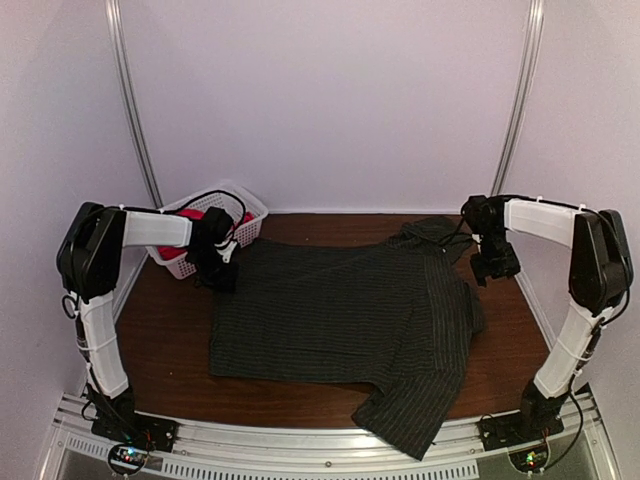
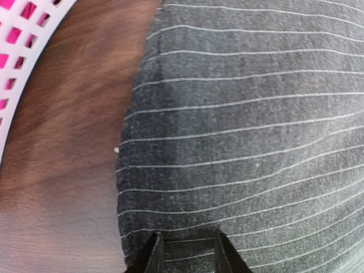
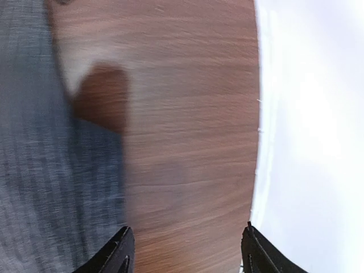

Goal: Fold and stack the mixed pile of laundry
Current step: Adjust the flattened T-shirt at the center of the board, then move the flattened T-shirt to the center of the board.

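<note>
Top external view first: the pinstriped button shirt (image 1: pixel 340 320) is seen spread flat across the brown counter (image 1: pixel 165 340). The collar is bunched toward the far right and one sleeve is draped over the near edge onto the rail (image 1: pixel 300 440). The red-pink T-shirt (image 1: pixel 192 214) is bundled inside the white lattice basket (image 1: pixel 255 204) at the far left, so nothing has been folded or stacked yet.

The left gripper (image 1: pixel 222 270) is parked at the shirt's far-left corner, right next to the basket. In the left wrist view its jaws are seen only a little apart, low over the striped cloth, and no fabric looks pinched between them. The right gripper (image 1: pixel 494 262) is held beside the collar end. In the right wrist view (a smeary picture) it's spread wide and empty, with mostly bare wood framed between the jaws and the shirt's edge off to one side.

What could be botched from here:
- If the right gripper is closed where it is, probably only counter would be grabbed, and the fold would get pulled from one side and skewed.
- The shirt could be dragged toward the edge by the dangling sleeve once the cloth is lifted.
- The basket could easily be bumped by the left arm.
- The T-shirt could get snagged on the lattice.
</note>
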